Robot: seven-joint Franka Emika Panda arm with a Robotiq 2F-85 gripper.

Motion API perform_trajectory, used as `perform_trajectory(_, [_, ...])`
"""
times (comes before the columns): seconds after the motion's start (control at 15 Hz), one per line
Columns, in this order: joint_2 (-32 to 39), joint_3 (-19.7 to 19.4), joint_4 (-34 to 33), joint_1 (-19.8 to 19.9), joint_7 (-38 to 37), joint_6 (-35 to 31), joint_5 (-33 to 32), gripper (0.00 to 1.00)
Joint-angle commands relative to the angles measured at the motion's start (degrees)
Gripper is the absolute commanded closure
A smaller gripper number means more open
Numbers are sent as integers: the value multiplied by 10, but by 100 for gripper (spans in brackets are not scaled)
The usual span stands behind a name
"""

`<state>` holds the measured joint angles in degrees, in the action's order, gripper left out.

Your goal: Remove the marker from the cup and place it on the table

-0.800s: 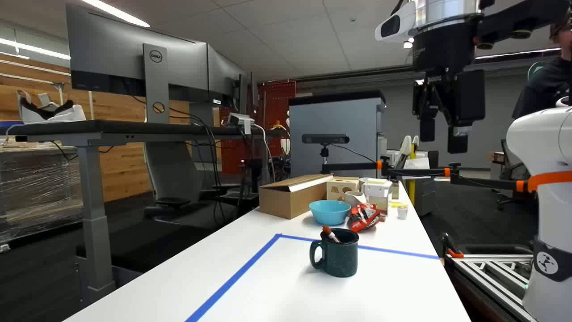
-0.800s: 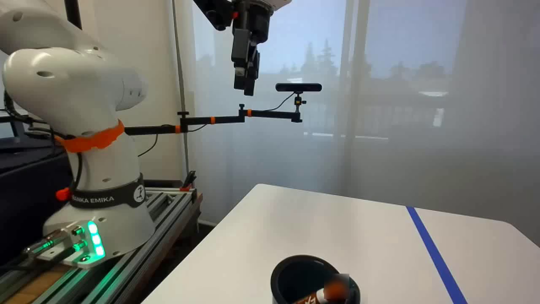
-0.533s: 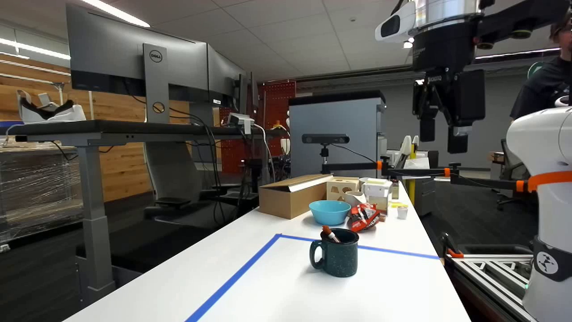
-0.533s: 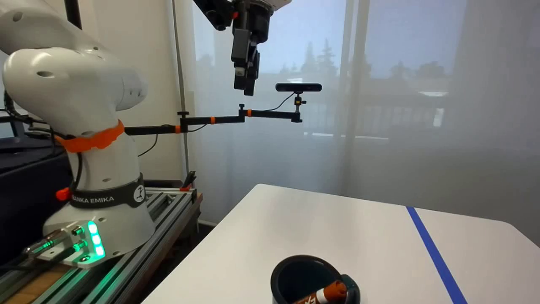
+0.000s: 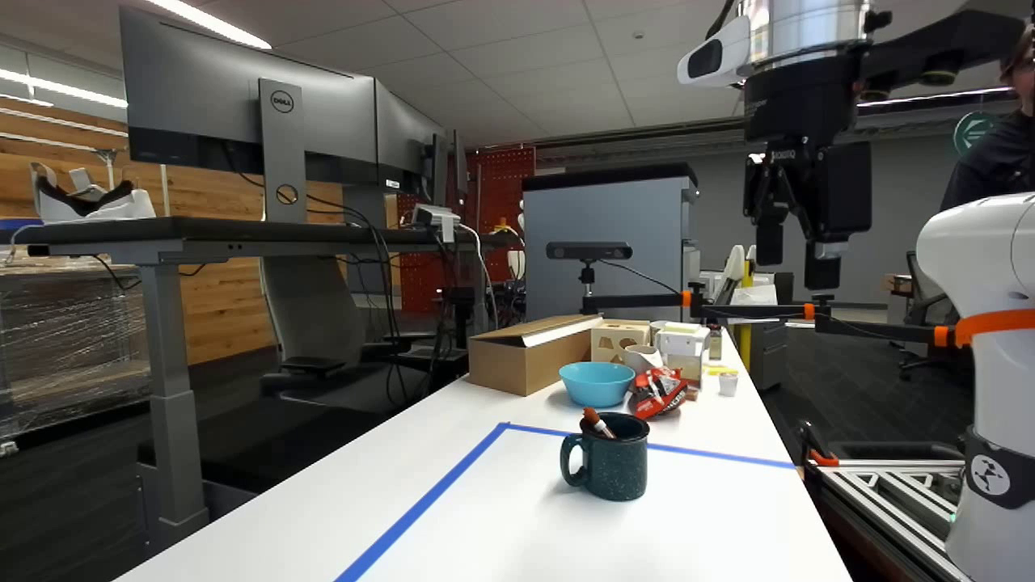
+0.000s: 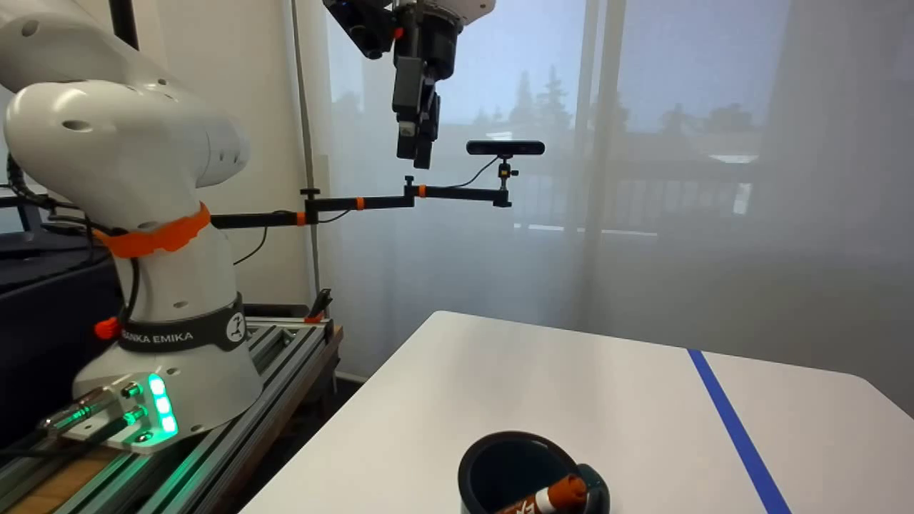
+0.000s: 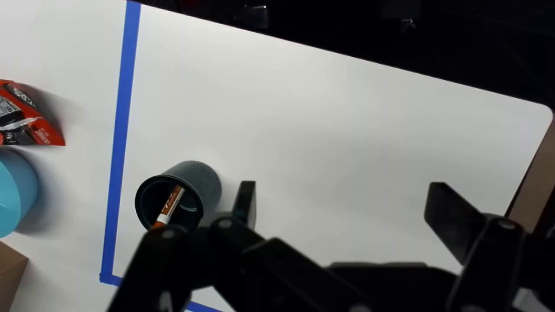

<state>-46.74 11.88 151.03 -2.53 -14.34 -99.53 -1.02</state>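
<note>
The dark teal cup (image 5: 618, 475) stands upright on the white table (image 5: 485, 529). It also shows in the wrist view (image 7: 203, 182) and, cut off by the bottom edge, in an exterior view (image 6: 471, 480). The marker (image 7: 170, 206), red-brown with a white band, leans inside the cup, its end sticking out over the rim on the handle side. It shows in both exterior views (image 5: 597, 422) (image 6: 548, 498). My gripper (image 5: 796, 263) is open and empty, high above the table. In the wrist view the gripper (image 7: 339, 193) has the cup to the left of its left finger.
A light blue bowl (image 5: 597, 383), a red packet (image 5: 657, 394), a cardboard box (image 5: 525, 356) and white containers (image 5: 683, 347) stand beyond the blue tape (image 5: 437, 489). A camera on a black arm (image 6: 378, 203) reaches out from the robot base.
My gripper has come down slightly in both exterior views, still open. The cup and marker have not moved. The person at the edge has shifted a little.
</note>
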Motion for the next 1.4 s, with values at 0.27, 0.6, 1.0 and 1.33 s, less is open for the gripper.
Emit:
perform_trajectory(0.27, [13,-11,71,31,-27,-158,-34,0])
perform_trajectory(0.6, [24,-29,77,82,-51,-238,-65,0])
perform_trajectory(1.0, [54,-62,77,143,-55,-324,-86,0])
perform_trajectory(1.33, [108,-91,77,192,-49,-405,-99,0])
